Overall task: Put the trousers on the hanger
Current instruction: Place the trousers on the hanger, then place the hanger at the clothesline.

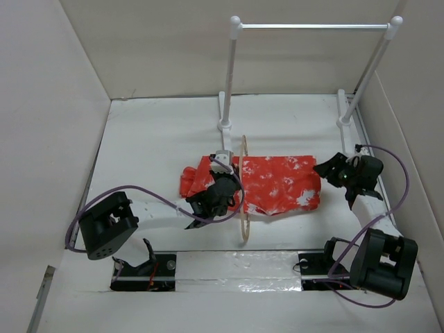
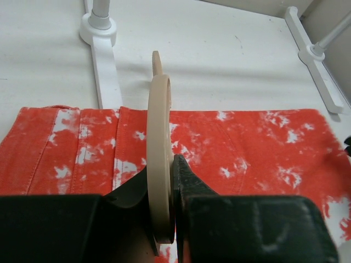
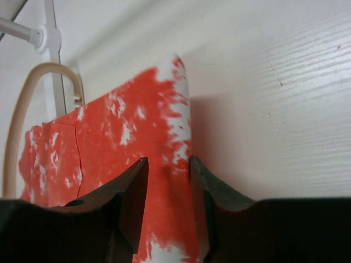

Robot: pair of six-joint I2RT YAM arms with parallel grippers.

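Hanger: the thin beige hanger (image 2: 159,109) stands on edge on the white surface (image 1: 159,132), with its flat plane running from near to far.
Trousers: the folded red-orange trousers (image 1: 277,184) lie flat, their long axis crossing the hanger at a right angle. Cloth shows on both sides of the hanger, more of it to the right, so they seem to be threaded through its opening.
Left end effector: the left end effector (image 2: 162,167) sits just left of the hanger, clamped on its rim and holding it upright. The arm reaches in low.
Right end effector: the right end effector (image 3: 167,164) is well right of the hanger, open at the trousers' outer folded edge. The wrist is low and points toward the hanger.
Key relation: the right arm is nearer the longer side of the cloth. Evening the drape likely means moving the cloth along its long axis, through the hanger.
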